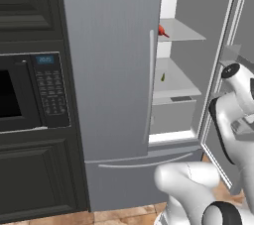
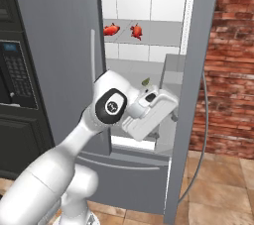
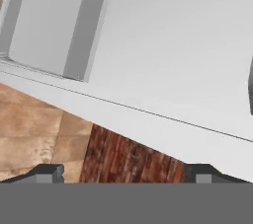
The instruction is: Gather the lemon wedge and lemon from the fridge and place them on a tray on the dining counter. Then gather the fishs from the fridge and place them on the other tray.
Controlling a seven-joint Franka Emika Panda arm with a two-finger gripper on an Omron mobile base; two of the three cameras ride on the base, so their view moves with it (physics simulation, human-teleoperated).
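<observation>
The fridge (image 1: 114, 70) stands with its left door shut and its right door (image 2: 193, 95) swung open. Two red-orange fish (image 2: 111, 29) (image 2: 136, 30) lie side by side on an upper shelf; one fish (image 1: 162, 31) peeks past the door edge in the left base view. My white hand (image 2: 149, 112) hangs low in the fridge opening, below the fish shelf. My gripper (image 3: 126, 176) is open and empty, facing the white inner door, floor tiles and brick. Both trays and the dining counter are out of view.
A small greenish thing sits on the middle shelf (image 1: 173, 78), just behind my hand; I cannot tell what it is. A dark cabinet with a microwave (image 1: 30, 92) stands left of the fridge. A brick wall (image 2: 230, 60) rises at the right.
</observation>
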